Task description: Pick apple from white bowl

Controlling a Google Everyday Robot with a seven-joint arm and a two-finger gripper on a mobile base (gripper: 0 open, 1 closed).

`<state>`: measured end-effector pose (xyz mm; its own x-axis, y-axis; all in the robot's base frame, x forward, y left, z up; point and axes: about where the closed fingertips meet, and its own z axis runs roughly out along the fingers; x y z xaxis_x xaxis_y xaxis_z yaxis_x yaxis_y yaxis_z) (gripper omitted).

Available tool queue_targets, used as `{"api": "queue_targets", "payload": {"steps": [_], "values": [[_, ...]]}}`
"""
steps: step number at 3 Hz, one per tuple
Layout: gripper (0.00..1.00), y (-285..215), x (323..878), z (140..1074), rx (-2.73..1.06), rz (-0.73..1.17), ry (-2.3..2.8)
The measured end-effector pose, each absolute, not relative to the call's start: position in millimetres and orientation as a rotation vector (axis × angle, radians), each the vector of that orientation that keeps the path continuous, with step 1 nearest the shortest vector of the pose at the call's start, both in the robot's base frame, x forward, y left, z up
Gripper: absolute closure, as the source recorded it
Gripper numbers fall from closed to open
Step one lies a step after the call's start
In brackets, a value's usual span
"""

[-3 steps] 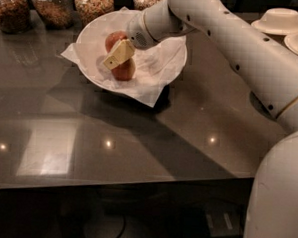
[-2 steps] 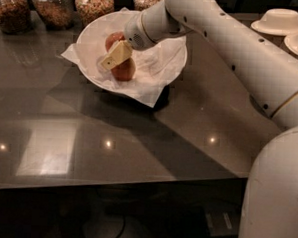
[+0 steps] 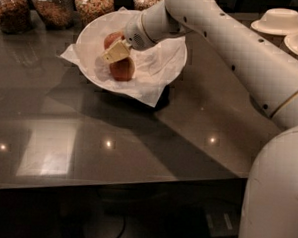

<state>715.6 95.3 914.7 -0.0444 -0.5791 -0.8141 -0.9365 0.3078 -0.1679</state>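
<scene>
Fingers [image 3: 114, 53] — open or clenched, cannot tell — over apple [image 3: 123, 70] in white bowl [image 3: 87, 36].

The arm [image 3: 233, 45] edges slightly toward the desk's [image 3: 138, 140] left edge. The gripper [image 3: 114, 53], over the apple [image 3: 122, 69] in the white bowl [image 3: 93, 33], barely shifts.

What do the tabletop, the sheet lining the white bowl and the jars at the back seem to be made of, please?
Tabletop: dark polished stone or laminate, glossy; it mirrors points of light. Sheet: thin white paper, matte; it crinkles and a corner hangs over the rim of the white bowl. Jars: clear glass or plastic; contents show through. The gripper is inside the bowl.
</scene>
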Motion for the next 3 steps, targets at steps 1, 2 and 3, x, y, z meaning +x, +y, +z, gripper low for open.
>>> {"api": "queue_targets", "payload": {"steps": [1,2,3], "values": [[0.66,95,715,915,-1.376,0.531,1.731],[0.91,91,714,920,-1.383,0.512,1.728],[1.0,79,712,943,-1.383,0.462,1.699]]}}
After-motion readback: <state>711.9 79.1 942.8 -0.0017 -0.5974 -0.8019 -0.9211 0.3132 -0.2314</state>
